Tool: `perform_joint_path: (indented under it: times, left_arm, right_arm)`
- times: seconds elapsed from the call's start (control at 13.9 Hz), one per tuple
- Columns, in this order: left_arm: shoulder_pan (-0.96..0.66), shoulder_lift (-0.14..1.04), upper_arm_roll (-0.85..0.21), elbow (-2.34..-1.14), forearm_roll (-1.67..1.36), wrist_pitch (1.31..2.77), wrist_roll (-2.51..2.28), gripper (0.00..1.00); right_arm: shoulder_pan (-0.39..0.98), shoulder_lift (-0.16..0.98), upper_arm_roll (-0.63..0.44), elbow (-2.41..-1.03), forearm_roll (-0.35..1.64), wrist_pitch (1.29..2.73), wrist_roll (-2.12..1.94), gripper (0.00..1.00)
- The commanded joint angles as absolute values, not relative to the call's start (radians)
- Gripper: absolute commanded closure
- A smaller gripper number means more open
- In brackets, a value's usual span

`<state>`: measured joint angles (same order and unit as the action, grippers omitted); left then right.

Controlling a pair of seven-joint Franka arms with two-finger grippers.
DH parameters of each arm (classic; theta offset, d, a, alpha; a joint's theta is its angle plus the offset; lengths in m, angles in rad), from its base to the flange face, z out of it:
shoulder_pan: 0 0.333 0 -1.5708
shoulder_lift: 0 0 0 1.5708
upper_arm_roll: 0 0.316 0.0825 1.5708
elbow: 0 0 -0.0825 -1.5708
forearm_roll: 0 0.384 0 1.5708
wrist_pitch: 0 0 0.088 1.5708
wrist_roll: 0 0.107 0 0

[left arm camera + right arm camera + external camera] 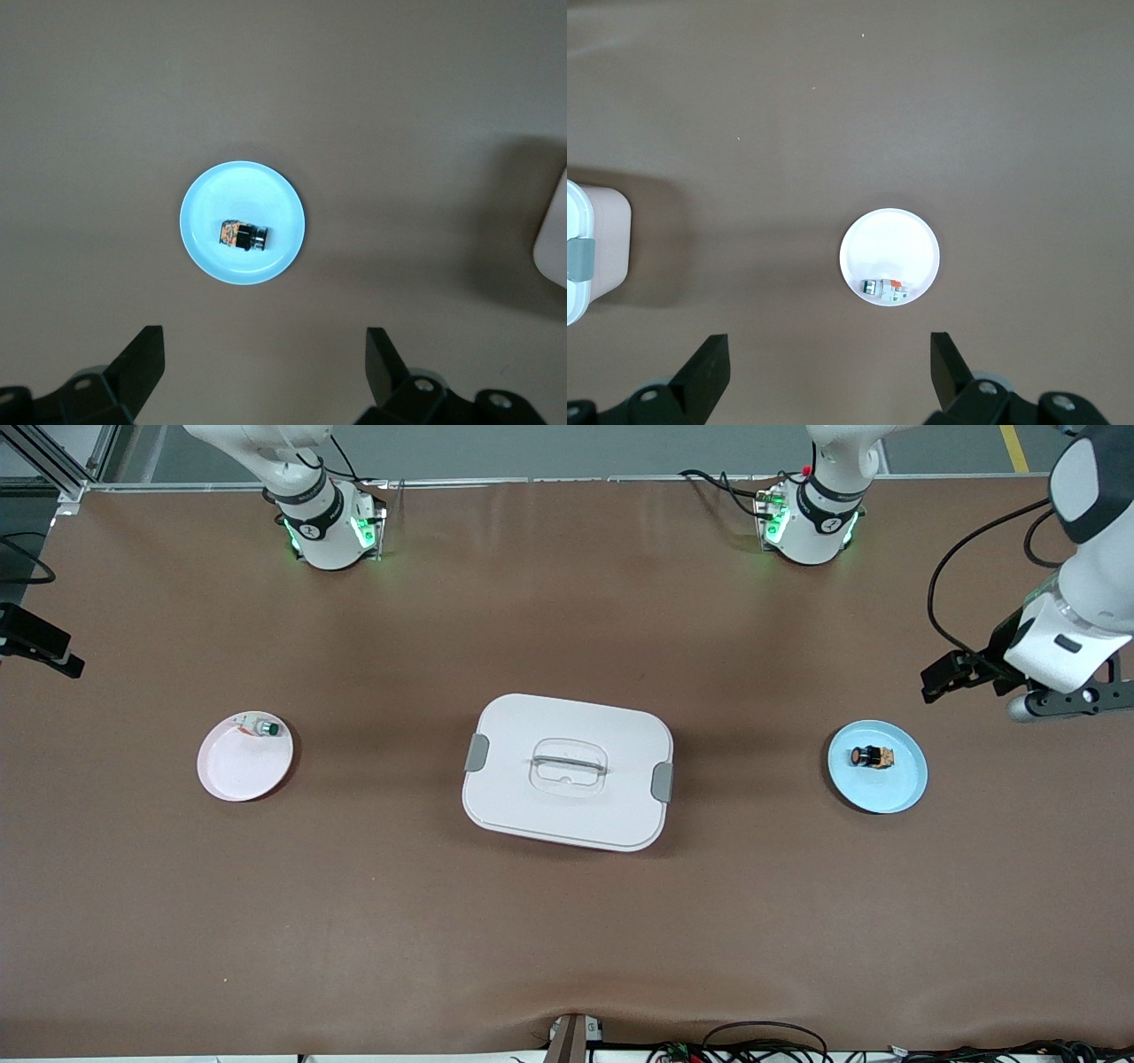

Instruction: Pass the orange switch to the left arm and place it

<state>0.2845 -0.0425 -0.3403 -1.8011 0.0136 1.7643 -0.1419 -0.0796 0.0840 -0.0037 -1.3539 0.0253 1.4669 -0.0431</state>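
2 plates sit on the brown table (567, 939) flanking the box (567, 771); the orange switch (873, 757) lies on the blue plate (904, 779). Both grippers' jaws gape open, the right gripper (828, 367) only partly seen from the front

Front view: high across the brown table (567, 921), facing the arm bases, taking in its whole width. Left wrist view: straight down from well above the blue plate (244, 221); right wrist view likewise above the pink plate (889, 256). Both plates and the white box (567, 771) shared with the front view.
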Motion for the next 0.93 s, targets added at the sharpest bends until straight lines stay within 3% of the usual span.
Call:
perform_joint_path:
  times: [0.0,0.57,0.86]
  left_arm:
    - [0.29,-0.029,-0.37,-1.735,-0.002,1.704,-0.12,0.0]
    - [0.288,0.032,-0.371,-1.619,-0.063,1.694,-0.126,0.0]
    - [0.298,0.055,-0.368,-1.615,-0.037,1.694,-0.127,0.0]
  right_arm:
    - [-0.083,0.057,0.006,-1.381,0.029,1.466,-0.021,0.0]
    - [-0.077,0.057,0.005,-1.381,0.032,1.466,-0.023,0.0]
    - [-0.078,0.058,0.005,-1.381,0.032,1.468,-0.023,0.0]
